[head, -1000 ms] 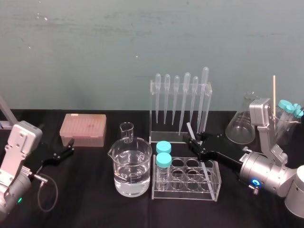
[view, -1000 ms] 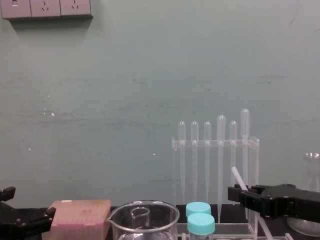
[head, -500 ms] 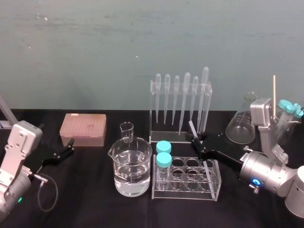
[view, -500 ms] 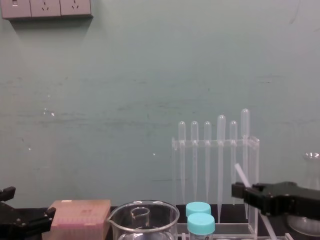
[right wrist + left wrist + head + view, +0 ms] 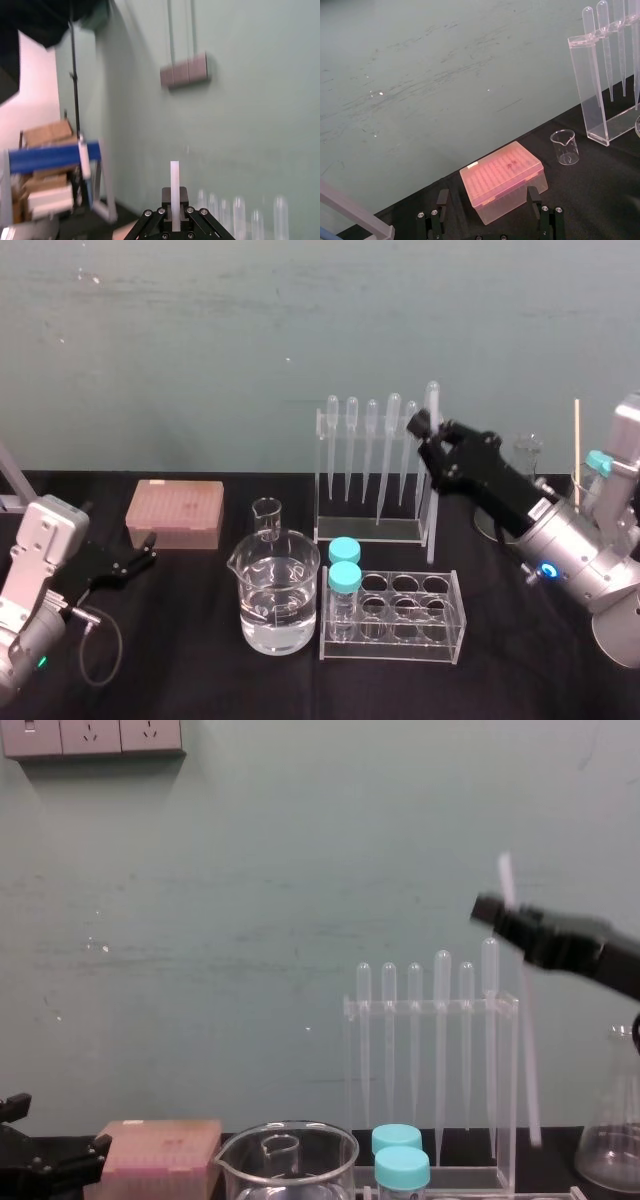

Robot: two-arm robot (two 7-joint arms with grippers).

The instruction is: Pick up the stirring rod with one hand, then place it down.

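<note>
My right gripper (image 5: 424, 428) is raised in front of the pipette rack (image 5: 375, 470) and is shut on the stirring rod (image 5: 431, 535). The translucent-white rod (image 5: 522, 1020) hangs nearly upright, held near its upper end, which pokes out above the fingers. Its lower end hangs by the back right corner of the test-tube rack (image 5: 395, 618). In the right wrist view the rod (image 5: 174, 187) stands straight up between the closed fingers (image 5: 165, 220). My left gripper (image 5: 143, 552) rests open at the left of the table, pointing at a pink tip box (image 5: 502, 177).
A beaker of water (image 5: 278, 592) and a small empty beaker (image 5: 267, 515) stand left of the tube rack, which holds two blue-capped tubes (image 5: 344, 565). A glass flask (image 5: 527, 455), a wooden stick (image 5: 577, 440) and more capped tubes (image 5: 600, 462) stand behind the right arm.
My right gripper closed on the rod at the tube rack, then rose with it. The rod swung from slanted to nearly upright. The left arm stayed still.
</note>
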